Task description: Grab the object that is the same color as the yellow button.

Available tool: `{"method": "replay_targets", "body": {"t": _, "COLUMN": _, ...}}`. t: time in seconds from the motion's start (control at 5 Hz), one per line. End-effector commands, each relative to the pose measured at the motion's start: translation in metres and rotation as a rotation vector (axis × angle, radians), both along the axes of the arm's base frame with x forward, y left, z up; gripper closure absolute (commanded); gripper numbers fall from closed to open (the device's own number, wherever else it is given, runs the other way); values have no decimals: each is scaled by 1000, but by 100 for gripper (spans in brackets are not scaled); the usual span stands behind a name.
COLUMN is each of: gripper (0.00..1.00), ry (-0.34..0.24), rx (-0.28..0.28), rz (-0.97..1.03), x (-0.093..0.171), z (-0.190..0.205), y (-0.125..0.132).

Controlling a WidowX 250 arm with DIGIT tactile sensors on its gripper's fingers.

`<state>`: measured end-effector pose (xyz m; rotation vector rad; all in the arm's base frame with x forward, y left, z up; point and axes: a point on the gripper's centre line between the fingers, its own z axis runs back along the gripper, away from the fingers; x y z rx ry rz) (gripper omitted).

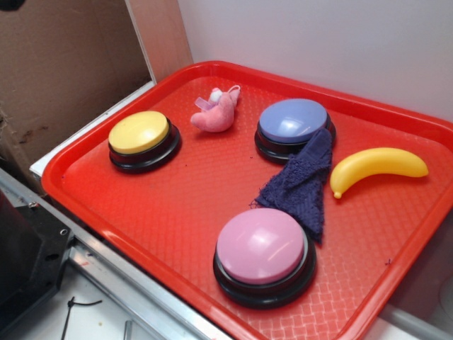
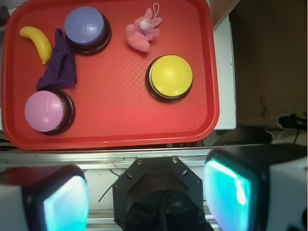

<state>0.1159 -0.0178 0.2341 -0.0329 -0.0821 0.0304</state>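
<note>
Wrist view shows you the gripper (image 2: 147, 195) with fingers apart, off the tray (image 2: 115, 130); the banana (image 2: 37, 42) lies at its far-left corner.

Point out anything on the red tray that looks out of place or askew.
Only the purple cloth stands out: it lies crumpled, one end draped up against the blue button, the other reaching toward the pink button. The banana, pink plush bunny and yellow button lie apart and undisturbed on the tray.

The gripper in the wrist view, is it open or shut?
Open. The gripper has its two fingers far apart with nothing between them, high above the red tray.
</note>
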Motion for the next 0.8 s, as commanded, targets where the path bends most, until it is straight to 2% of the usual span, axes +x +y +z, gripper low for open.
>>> {"method": "replay_targets", "body": {"t": 0.0, "gripper": 0, "ry": 0, "rx": 0, "rz": 0, "x": 0, "z": 0, "y": 0}}
{"method": "replay_targets", "body": {"t": 0.4, "gripper": 0, "ry": -92, "rx": 65, "rz": -181, "x": 40, "z": -16, "y": -27}}
{"method": "replay_targets", "body": {"t": 0.6, "gripper": 0, "ry": -164, "rx": 77, "rz": -252, "x": 67, "z": -30, "y": -50}}
